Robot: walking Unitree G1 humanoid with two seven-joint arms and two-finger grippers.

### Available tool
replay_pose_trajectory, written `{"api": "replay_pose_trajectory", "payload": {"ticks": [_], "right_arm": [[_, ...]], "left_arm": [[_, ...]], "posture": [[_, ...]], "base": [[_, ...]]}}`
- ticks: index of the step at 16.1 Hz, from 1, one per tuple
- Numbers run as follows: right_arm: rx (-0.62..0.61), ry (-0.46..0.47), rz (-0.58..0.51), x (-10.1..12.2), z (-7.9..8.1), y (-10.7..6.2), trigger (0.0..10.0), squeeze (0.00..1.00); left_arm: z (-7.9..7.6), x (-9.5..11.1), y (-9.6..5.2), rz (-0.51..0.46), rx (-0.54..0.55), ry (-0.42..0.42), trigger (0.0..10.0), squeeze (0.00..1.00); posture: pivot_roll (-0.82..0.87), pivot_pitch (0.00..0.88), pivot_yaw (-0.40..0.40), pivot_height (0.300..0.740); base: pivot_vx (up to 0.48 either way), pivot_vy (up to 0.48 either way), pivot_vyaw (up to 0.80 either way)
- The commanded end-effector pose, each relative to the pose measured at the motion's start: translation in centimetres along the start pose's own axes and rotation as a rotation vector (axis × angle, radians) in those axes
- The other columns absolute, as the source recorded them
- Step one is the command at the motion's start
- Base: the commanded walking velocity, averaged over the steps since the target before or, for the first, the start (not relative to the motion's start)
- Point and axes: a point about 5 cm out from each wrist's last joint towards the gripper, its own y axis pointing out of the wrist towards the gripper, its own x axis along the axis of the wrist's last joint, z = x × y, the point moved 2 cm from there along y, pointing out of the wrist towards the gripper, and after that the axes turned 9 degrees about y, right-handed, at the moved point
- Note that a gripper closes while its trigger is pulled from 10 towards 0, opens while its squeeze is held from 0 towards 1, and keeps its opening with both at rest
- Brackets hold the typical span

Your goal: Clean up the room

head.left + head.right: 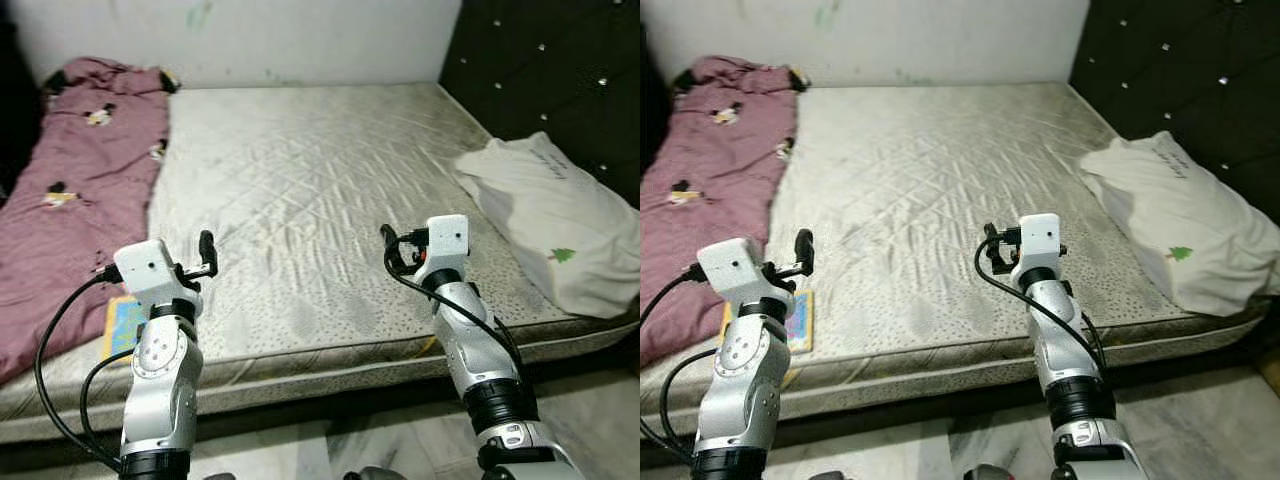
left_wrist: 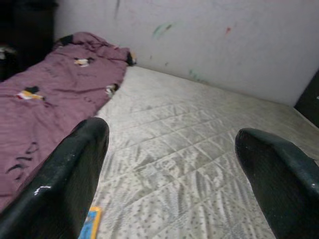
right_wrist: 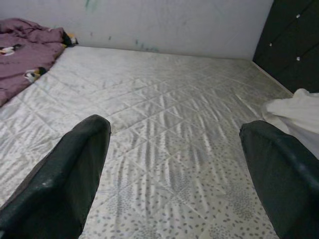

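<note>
Bare quilted mattress (image 1: 300, 190) ahead of both grippers, left gripper (image 2: 169, 164) spread wide, empty, right gripper (image 3: 174, 164) likewise, purple blanket (image 1: 70, 180) beyond left gripper, white pillow (image 1: 555, 215) off right gripper's outer side

Both silver arms are raised in front of the bed (image 1: 300, 180), forearms upright and wrists bent toward it. The left gripper (image 1: 207, 252) is held over the bed's near edge, its 2 black fingers (image 2: 65, 184) spread wide apart with nothing between them. The right gripper (image 1: 390, 248) is held at the same height beside it, likewise spread wide and empty, fingers (image 3: 65, 174) pointed across the bed.
</note>
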Motion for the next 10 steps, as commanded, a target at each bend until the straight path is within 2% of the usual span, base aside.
{"api": "replay_pose_trajectory", "payload": {"ticks": [1, 3, 10], "right_arm": [[-0.004, 0.010, -0.004, 0.15, -0.23, 0.04, 10.0, 0.00], [-0.004, 0.011, -0.004, 0.16, -0.22, 0.06, 10.0, 0.00], [-0.002, 0.007, -0.005, 0.18, -0.23, 0.07, 10.0, 0.00]], "left_arm": [[-0.12, -0.01, 0.00, 0.004, -0.005, 0.002, 10.0, 0.00], [-0.32, 0.35, -0.05, -0.022, -0.023, -0.004, 10.0, 0.00], [-0.43, 0.42, -0.10, -0.027, -0.031, -0.003, 10.0, 0.00]], "posture": [[0.01, 0.000, -0.029, 0.740], [0.01, 0.000, -0.029, 0.740], [0.01, 0.000, -0.031, 0.740]], "base": [[0.000, 0.000, 0.00], [0.000, 0.000, 0.00], [0.327, 0.000, 0.00]]}}
